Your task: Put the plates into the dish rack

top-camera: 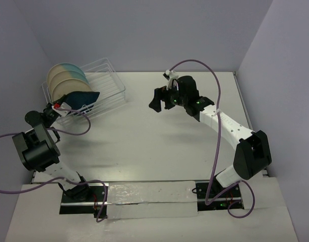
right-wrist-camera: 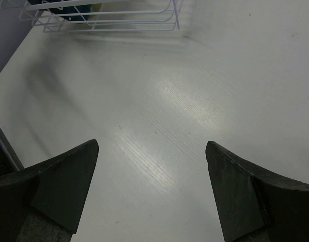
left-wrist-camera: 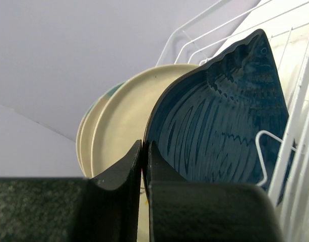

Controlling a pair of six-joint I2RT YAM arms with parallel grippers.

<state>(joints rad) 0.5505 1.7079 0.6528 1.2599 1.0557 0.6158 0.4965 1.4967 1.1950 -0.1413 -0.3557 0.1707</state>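
The dish rack (top-camera: 106, 83) stands at the far left of the table; its thin pale bars (left-wrist-camera: 295, 126) also cross the left wrist view. Round beige plates (top-camera: 63, 78) stand upright in it, one cream face (left-wrist-camera: 121, 121) just behind the dark-teal leaf-shaped plate (top-camera: 84, 97). That ribbed teal plate (left-wrist-camera: 225, 116) stands on edge in the rack. My left gripper (left-wrist-camera: 143, 146) is shut on its rim, at the rack's near-left corner (top-camera: 63, 107). My right gripper (top-camera: 158, 103) hovers open over bare table (right-wrist-camera: 151, 151), nothing between its fingers.
Walls close the table at the back and on both sides, the left wall right beside the rack. The rack's near end (right-wrist-camera: 104, 15) shows at the top left of the right wrist view, well away from the right fingers (right-wrist-camera: 73, 181).
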